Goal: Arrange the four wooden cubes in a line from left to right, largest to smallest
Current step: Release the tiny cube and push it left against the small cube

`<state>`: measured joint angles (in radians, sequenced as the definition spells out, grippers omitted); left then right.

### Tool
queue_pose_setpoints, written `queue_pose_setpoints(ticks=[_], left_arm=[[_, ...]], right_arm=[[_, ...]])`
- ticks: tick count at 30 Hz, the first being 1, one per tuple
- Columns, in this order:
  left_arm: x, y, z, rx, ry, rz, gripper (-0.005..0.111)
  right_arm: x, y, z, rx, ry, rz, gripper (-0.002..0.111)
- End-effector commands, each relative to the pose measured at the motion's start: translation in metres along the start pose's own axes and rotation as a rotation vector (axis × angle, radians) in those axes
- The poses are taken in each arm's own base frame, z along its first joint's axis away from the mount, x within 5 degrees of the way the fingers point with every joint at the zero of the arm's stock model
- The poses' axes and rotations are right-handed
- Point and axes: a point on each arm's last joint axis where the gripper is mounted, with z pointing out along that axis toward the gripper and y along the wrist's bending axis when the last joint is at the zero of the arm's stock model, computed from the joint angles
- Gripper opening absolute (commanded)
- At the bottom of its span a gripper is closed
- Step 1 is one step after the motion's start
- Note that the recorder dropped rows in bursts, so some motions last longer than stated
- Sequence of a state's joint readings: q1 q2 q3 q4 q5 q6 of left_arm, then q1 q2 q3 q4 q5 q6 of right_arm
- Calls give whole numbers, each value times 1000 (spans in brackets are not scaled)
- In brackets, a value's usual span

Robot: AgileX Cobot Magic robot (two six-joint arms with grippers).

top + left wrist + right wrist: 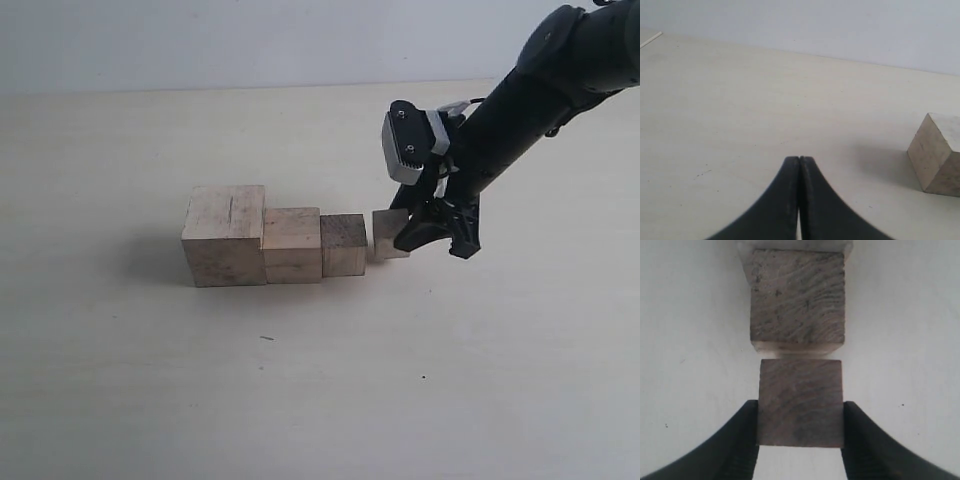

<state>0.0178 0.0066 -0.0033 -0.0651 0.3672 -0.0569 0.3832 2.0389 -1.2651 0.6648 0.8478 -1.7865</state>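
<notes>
Left of centre in the exterior view, on the pale table [120, 380]: the largest cube [225, 235], with a dark crack line on top. Touching its right face, the second cube [292, 243]; touching that one in turn, the third cube [343, 244]. Then a narrow gap, and just right of it the smallest cube [390, 234], so already in the asked order, large to small. Clamped on this last cube from two opposite sides: the right gripper [800, 412], reaching in from the upper right of the frame, jaws partly spread and pressed flat on the wood, plain to see in the right wrist view. Not resting on the table but lifted a little. Probably the last step, almost done: only a small shift leftward, toward the third cube, to close the gap, faces kept parallel, and then lower and release. No long axis to mind with a cube. Right arm clearly the nearer one. Left gripper [799, 161] closed on nothing, well above the table, with one cube [939, 155] at the right edge of its view, well apart from the tips; which of the four, not sure.
</notes>
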Motion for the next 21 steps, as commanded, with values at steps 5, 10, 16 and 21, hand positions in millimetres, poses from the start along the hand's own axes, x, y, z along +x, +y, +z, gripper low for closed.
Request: queue_pose_setpoints(ticks=[5,10,16,21], left_arm=[[0,0,0,8,-12,7,0],[0,0,0,8,-12,7,0],[0,0,0,8,-12,7,0],[0,0,0,8,-12,7,0]], right_arm=[[2,0,10,-21,-27,44,11],[2,1,11,-30,-35,53,36],[2,-1,11,-10,-38,62,63],[0,-1,7,-4,-36,94,65]])
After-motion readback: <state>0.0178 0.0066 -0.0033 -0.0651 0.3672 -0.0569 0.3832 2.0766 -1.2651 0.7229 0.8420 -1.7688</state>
